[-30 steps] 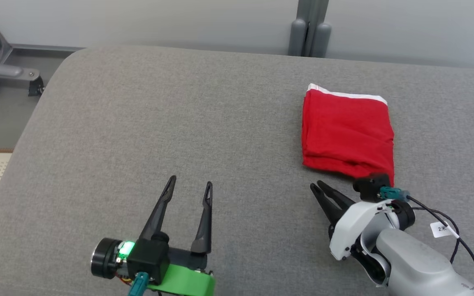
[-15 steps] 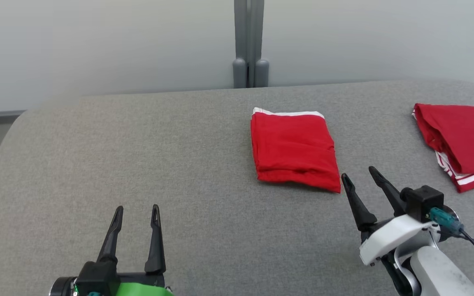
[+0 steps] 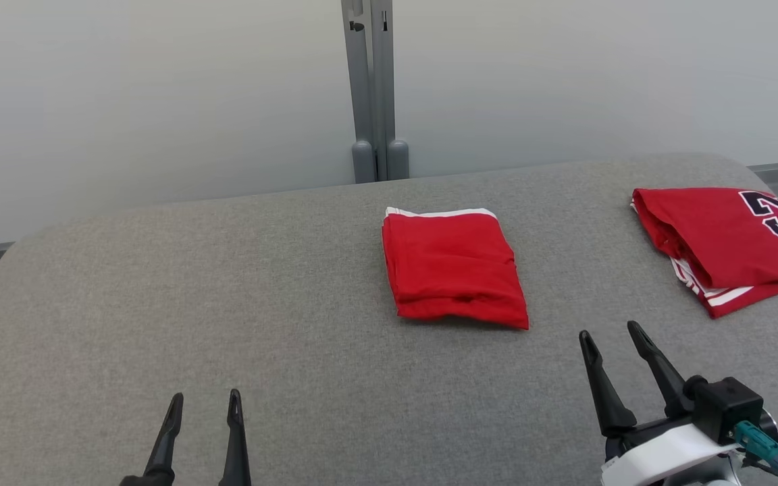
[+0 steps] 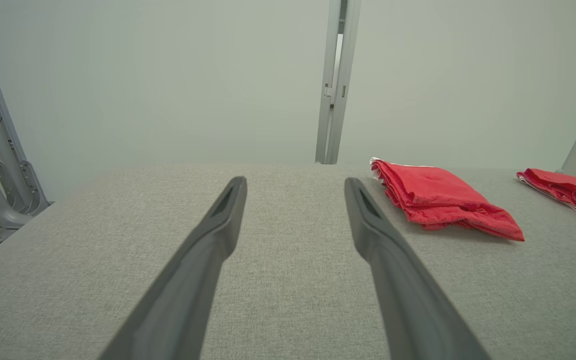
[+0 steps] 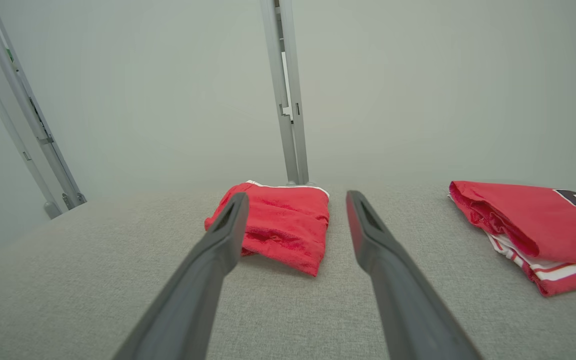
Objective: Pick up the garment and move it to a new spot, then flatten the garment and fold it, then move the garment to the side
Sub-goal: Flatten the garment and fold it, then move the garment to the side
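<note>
Garment [image 3: 453, 266] folded, lying free near far edge of grey padded surface [image 3: 227, 304]. Right gripper [image 3: 608, 331] has let go of its near corner and backed off, fingers wide, empty. Left gripper [image 3: 204, 395] wide too. Side move looks done, task likely complete.

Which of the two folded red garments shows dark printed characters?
The right-hand garment: it bears dark characters and white stripes. The middle garment is plain red with a white band.
</note>
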Motion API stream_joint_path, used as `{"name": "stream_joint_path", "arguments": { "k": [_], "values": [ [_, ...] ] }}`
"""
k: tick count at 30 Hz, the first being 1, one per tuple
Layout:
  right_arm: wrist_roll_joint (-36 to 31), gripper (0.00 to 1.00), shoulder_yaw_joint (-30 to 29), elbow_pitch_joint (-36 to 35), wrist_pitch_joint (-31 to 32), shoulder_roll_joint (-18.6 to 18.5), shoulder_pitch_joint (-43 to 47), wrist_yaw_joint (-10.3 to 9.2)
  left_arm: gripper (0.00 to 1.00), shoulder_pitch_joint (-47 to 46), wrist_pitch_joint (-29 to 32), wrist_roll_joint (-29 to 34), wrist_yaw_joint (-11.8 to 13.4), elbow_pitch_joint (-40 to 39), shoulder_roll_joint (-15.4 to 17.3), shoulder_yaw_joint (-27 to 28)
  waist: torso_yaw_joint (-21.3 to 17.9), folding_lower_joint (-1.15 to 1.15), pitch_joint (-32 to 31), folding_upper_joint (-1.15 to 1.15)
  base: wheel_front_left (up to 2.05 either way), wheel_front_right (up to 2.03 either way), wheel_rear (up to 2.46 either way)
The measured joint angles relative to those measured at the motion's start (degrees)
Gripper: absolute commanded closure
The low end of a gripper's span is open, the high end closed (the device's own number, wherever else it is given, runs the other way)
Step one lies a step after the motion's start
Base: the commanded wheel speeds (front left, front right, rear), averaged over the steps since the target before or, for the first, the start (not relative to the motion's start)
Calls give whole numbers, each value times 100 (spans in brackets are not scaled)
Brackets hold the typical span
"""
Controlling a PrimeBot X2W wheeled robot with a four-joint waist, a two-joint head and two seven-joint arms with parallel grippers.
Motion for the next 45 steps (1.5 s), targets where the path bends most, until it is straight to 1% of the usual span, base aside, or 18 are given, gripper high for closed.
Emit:
{"name": "stream_joint_path", "arguments": {
  "k": [2,7,26,45],
  "values": [
    [-58,0,-108,-34,0,57,98,0,0,43,0,87,-41,49,0,23,-13,0,-14,0,0,0,0],
    [-93,0,-156,-58,1,121,134,0,0,81,0,93,-40,100,0,49,-26,0,-18,0,0,0,0],
    [-85,0,-174,-8,1,119,135,0,0,55,0,237,-7,210,0,-121,70,0,-10,0,0,0,0],
    [-93,0,-190,129,1,115,135,0,0,20,0,249,59,165,0,-142,117,0,37,0,0,0,0]
  ]
}}
